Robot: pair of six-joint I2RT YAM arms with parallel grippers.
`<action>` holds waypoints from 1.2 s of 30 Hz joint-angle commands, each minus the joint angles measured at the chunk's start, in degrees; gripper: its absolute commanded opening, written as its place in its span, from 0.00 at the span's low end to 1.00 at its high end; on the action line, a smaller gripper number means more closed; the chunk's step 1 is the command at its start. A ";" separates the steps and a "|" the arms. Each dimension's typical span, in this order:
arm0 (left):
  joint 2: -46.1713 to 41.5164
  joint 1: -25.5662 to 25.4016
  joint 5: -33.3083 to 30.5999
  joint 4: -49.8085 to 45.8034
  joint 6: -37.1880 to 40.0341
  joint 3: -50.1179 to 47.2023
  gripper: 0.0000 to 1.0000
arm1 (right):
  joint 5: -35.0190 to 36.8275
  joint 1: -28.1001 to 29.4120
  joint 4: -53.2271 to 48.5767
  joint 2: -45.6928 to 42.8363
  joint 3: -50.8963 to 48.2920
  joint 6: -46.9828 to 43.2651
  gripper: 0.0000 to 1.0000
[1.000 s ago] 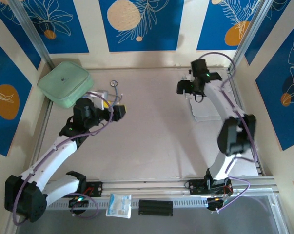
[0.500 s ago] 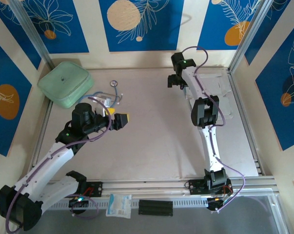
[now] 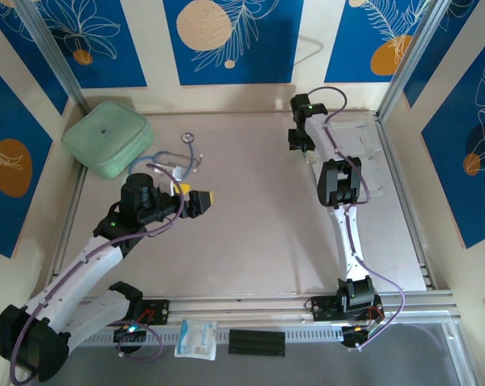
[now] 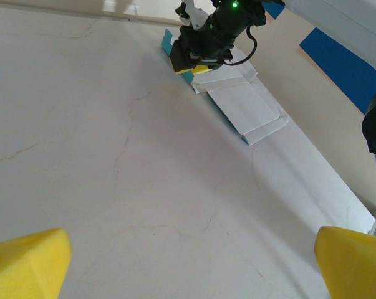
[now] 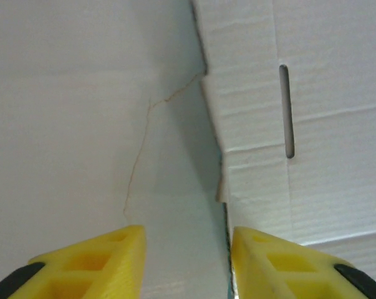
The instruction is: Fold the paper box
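The paper box [image 3: 369,149] lies unfolded and flat, white side up, at the back right of the table. In the left wrist view the paper box [image 4: 247,106] shows thin blue edges. My right gripper [image 3: 300,147] points down at the box's left edge. In the right wrist view its fingers [image 5: 91,261] stand a narrow gap apart. The cardboard [image 5: 312,93] edge runs along the inner side of the right one, and nothing is pinched. My left gripper [image 3: 198,199] hovers wide open over bare table left of centre, its yellow fingertips [image 4: 25,268] far apart.
A pale green rounded case [image 3: 107,137] sits at the back left, with a small round metal piece and cables [image 3: 188,138] beside it. A small packet [image 3: 196,338] and a black part [image 3: 256,342] lie on the front rail. Aluminium posts frame the right side.
My right arm stretched out toward the back and its gripper came down at the box's left edge, jaws narrowing from wide. The left gripper shifted slightly.
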 commanded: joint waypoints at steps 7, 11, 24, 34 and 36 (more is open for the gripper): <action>-0.23 -0.46 -1.94 -0.13 -1.63 0.35 0.99 | -0.34 1.30 0.72 0.26 0.45 -5.26 0.03; 0.18 -0.50 -8.68 -4.85 -4.15 1.68 0.99 | 0.74 3.71 1.22 -3.69 -3.54 -8.28 0.00; 8.57 0.05 -18.04 -12.47 -15.02 5.54 1.00 | -2.80 25.75 19.11 -35.46 -48.42 5.03 0.00; 13.80 0.73 -20.31 -13.83 -18.83 6.67 0.91 | -10.22 37.17 25.83 -40.06 -50.38 13.22 0.45; 15.39 0.83 -20.23 -15.24 -19.19 7.86 0.83 | -12.44 35.75 27.28 -44.52 -53.81 12.77 0.46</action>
